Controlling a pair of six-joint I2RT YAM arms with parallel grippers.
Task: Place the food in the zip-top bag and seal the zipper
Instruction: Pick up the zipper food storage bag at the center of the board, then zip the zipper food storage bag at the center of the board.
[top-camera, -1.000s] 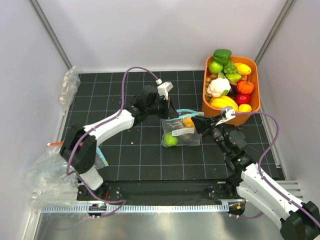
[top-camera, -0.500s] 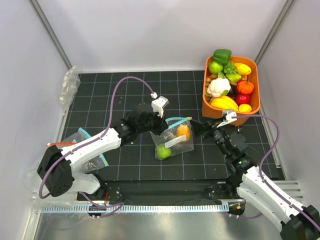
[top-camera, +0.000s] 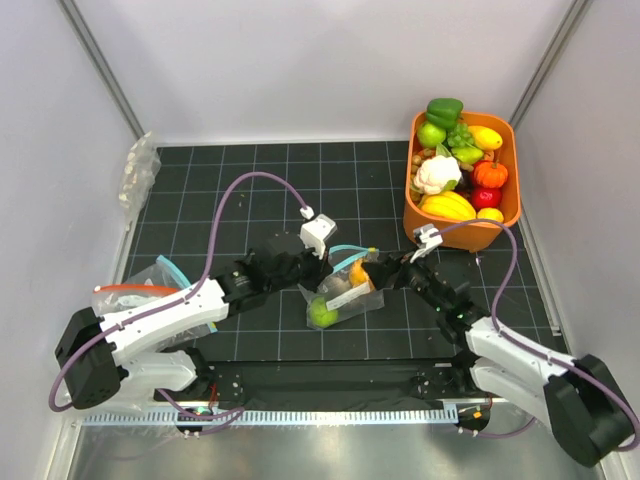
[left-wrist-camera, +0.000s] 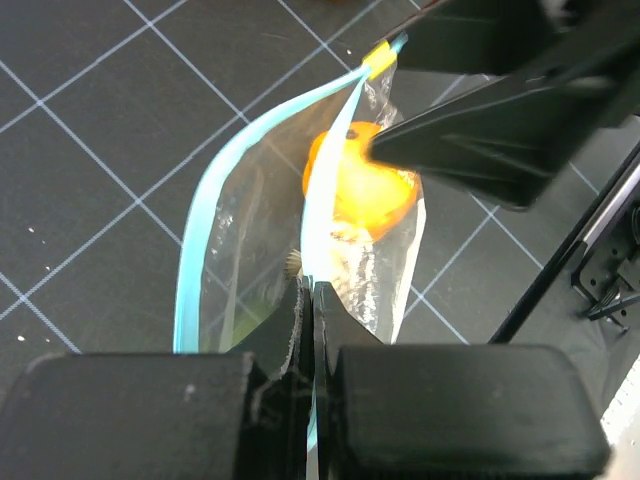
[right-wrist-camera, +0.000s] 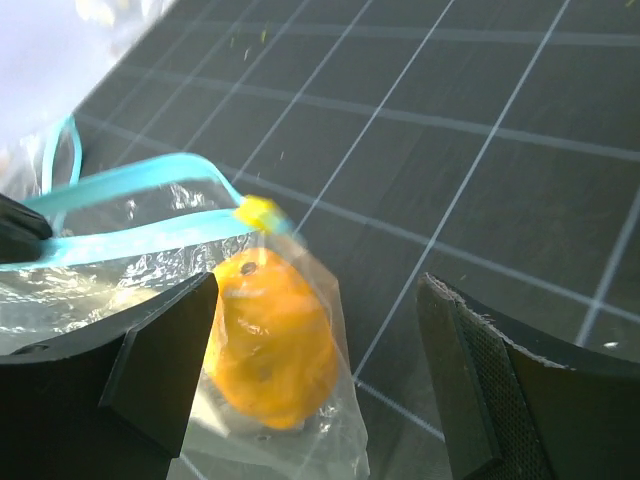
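Close to the arms, the left claw (left-wrist-camera: 308, 300) was clenched on the zipper (right-wrist-camera: 150, 237), pinching the teal strip of the zip-top bag (top-camera: 345, 297) at the near middle of the dark worktop (top-camera: 250, 190). Inside the bag were the lime-green fruit (top-camera: 322, 313) and the orange fruit (right-wrist-camera: 272, 335). The right claw (right-wrist-camera: 318, 290) stood released, spread on both sides of the orange end. Farther back, an orange basket (top-camera: 512, 190) held more toy food.
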